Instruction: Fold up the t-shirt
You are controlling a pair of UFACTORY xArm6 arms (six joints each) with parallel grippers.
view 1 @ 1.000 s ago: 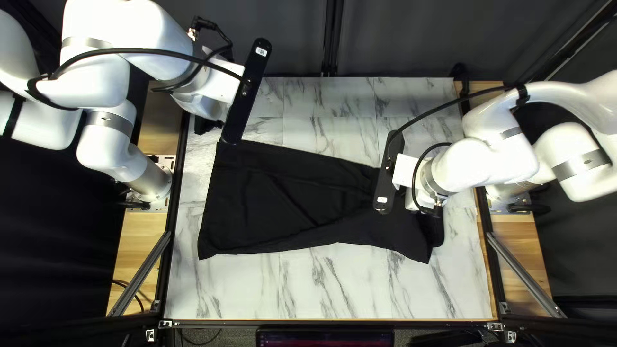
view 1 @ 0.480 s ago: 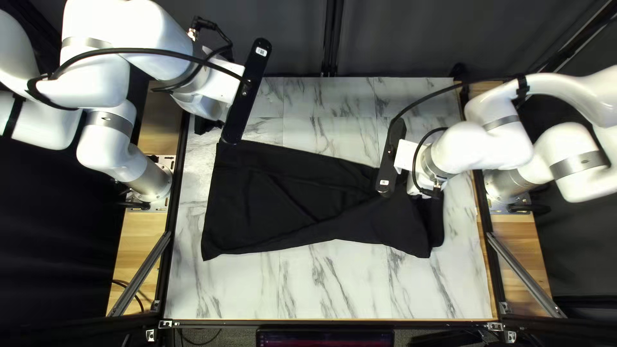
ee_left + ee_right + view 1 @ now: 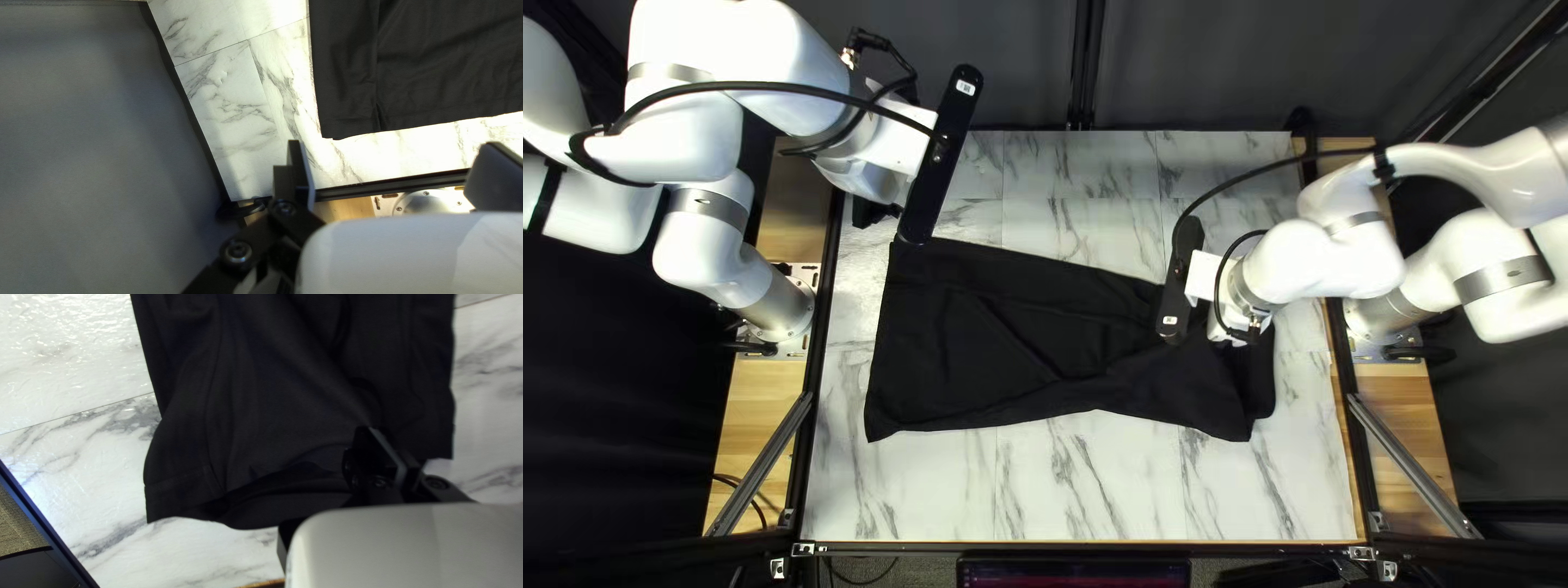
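Marble-patterned tabletop (image 3: pixel 1067 479) fills the middle of the top left view, with a dark curtain (image 3: pixel 1198 65) behind it. Right of centre there, the right gripper (image 3: pixel 1222 325) is low over the cloth; its own wrist view shows its fingers (image 3: pixel 376 449) clenched on a gathered bit of the black T-shirt (image 3: pixel 991 338), folds running toward the grip. Upper left, the left gripper (image 3: pixel 869 210) hangs near the shirt's far left corner; its fingers (image 3: pixel 299 171) stand wide apart (nothing between them touches both), and the shirt lies ahead of them.

The T-shirt stretches across the centre of the top left view, its broader end at the left, diagonal creases through the middle, its narrower end under the right gripper. Farther out, wooden strips (image 3: pixel 757 408) flank the tabletop, and a monitor (image 3: pixel 1073 573) shows at the bottom edge (only a sliver of it).
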